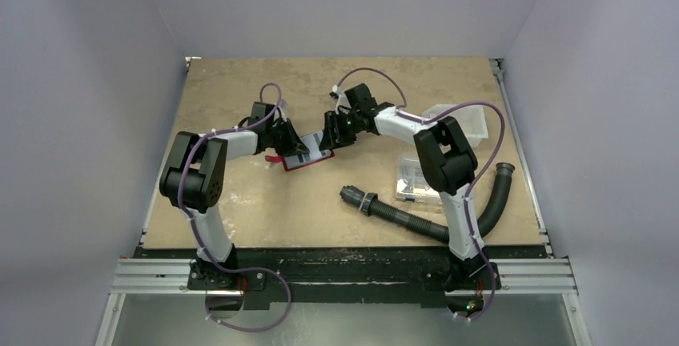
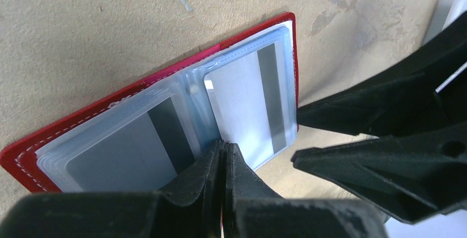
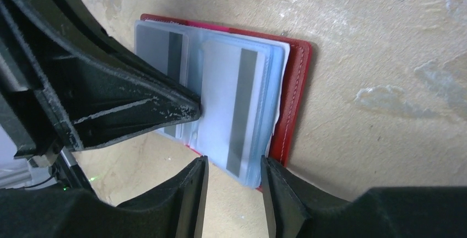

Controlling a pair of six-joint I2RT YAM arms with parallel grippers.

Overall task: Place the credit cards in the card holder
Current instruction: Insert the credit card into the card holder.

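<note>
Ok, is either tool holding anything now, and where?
Right tool: open, straddling an edge of the sleeved card, not gripping. Left tool: shut, tip pressing clear sleeves of the card holder near the fold; a pinch cannot be ruled out.

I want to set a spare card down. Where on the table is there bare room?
Bare: the near-centre patch of table, bordered by the left arm, card holder and black hose; also the strip along the far edge. Crowded: the middle, where left gripper and right gripper meet at the holder, and the right side with clear box and white tray.
</note>
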